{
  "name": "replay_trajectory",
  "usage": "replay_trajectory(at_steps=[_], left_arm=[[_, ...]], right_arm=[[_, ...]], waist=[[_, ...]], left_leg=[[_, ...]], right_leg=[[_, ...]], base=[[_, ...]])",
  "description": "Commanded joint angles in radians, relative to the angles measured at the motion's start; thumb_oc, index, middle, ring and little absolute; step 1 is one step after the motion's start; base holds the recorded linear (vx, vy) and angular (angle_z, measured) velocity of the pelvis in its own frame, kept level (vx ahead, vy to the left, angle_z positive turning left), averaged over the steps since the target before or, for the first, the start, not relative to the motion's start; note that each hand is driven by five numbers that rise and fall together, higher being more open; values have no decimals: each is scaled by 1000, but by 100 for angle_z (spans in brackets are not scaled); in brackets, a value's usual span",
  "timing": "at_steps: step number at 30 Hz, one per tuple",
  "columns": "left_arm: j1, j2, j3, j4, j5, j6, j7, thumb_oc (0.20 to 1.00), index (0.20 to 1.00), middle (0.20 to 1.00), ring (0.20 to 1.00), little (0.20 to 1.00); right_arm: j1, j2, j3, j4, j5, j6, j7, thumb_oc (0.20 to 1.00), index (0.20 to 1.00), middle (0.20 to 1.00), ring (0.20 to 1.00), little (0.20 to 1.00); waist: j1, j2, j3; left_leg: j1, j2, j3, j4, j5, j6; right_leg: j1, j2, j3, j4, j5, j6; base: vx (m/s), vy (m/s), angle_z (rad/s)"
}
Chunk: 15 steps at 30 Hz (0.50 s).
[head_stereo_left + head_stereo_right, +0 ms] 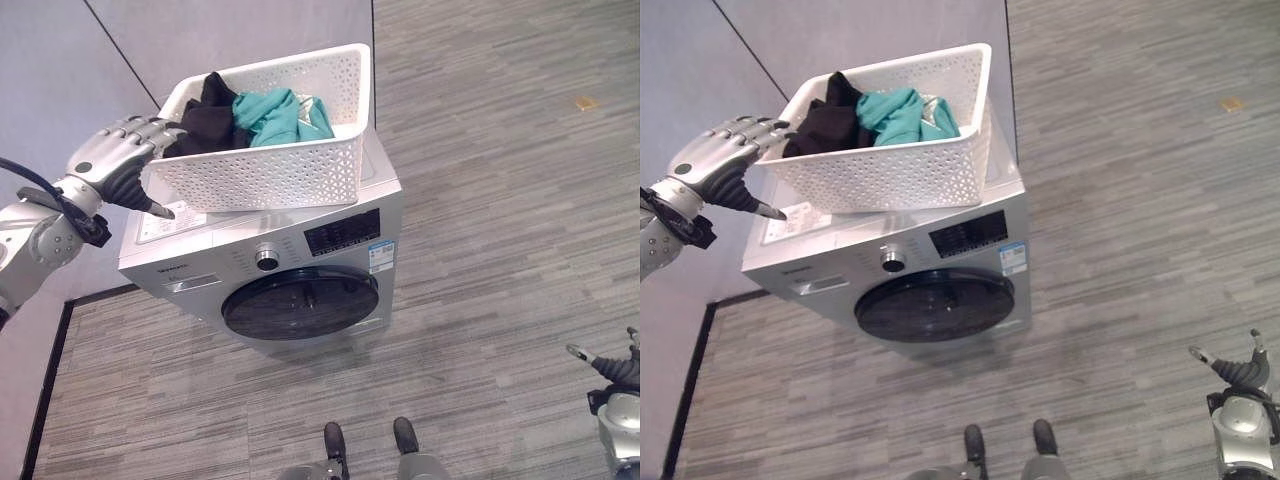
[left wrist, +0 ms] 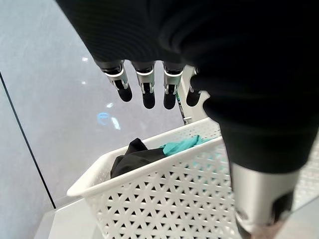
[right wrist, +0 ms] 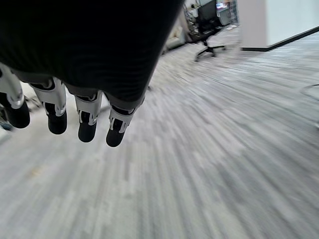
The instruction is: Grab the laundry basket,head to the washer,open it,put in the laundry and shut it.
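On grey striped carpet, the white laundry basket (image 1: pixel 270 150) sat atop the washer (image 1: pixel 290 260), long axis sideways, my left hand (image 1: pixel 125 150) loose-fingered at its near end, right hand (image 1: pixel 1240 375) low, relaxed, well away.

A grey wall (image 1: pixel 200 30) of flat panels stands behind everything, a dark seam running slantwise across it. From the wall's foot, grey striped carpet (image 1: pixel 500 200) spreads out to the right and forward. A black strip (image 1: pixel 50 370) edges the carpet below the wall. Well out from the wall, a small tan scrap (image 1: pixel 586 102) lies on the carpet. An office chair (image 3: pixel 208 25) stands far off.
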Motion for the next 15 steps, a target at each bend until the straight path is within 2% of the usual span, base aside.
replay_trajectory(at_steps=[1,2,3,4,5,7,15], left_arm=[[-68,16,31,90,-11,39,18,1000,1000,1000,1000,1000],[-73,14,31,130,-15,48,16,1000,1000,1000,1000,1000],[-82,12,26,154,-15,55,13,959,959,959,959,959],[-94,11,17,170,-12,59,14,831,831,831,831,831],[-98,11,13,172,-12,59,14,831,831,831,831,831],[-140,3,-24,230,-20,64,1,213,213,213,213,213],[-217,-12,-91,293,-66,69,-42,200,200,200,200,200]], right_arm=[[-8,19,48,-87,19,-31,16,1000,1000,1000,1000,1000],[9,40,54,-115,15,-32,23,1000,1000,1000,1000,1000],[16,51,59,-127,13,-34,27,1000,1000,1000,1000,1000],[22,58,65,-140,10,-34,28,1000,1000,1000,1000,1000],[23,60,64,-141,10,-34,28,1000,1000,1000,1000,1000],[31,74,82,-162,8,-35,37,1000,1000,1000,1000,1000],[45,87,110,-226,-22,-28,52,1000,1000,1000,1000,1000]], waist=[[9,-75,-10],[4,-77,-3],[1,-76,-1],[-1,-77,0],[0,-78,0],[-5,-80,6],[-9,-83,14]], left_leg=[[-4,-34,-53,4,-80,-12],[-7,-32,-49,4,-79,-12],[-9,-31,-47,4,-79,-12],[-9,-30,-45,4,-78,-12],[-9,-30,-45,4,-79,-12],[-9,-27,-43,4,-79,-13],[-7,-21,-44,4,-79,-15]], right_leg=[[25,-139,-39,-58,15,124],[17,-136,-33,-58,16,123],[15,-135,-31,-58,16,122],[13,-133,-28,-58,16,122],[13,-133,-28,-58,17,122],[12,-129,-25,-58,17,121],[13,-124,-20,-58,13,119]], base=[[14,-13,-5],[17,-17,-8],[28,-24,-13],[22,-15,-13],[19,-17,-12],[23,-28,-5],[17,-13,0]])
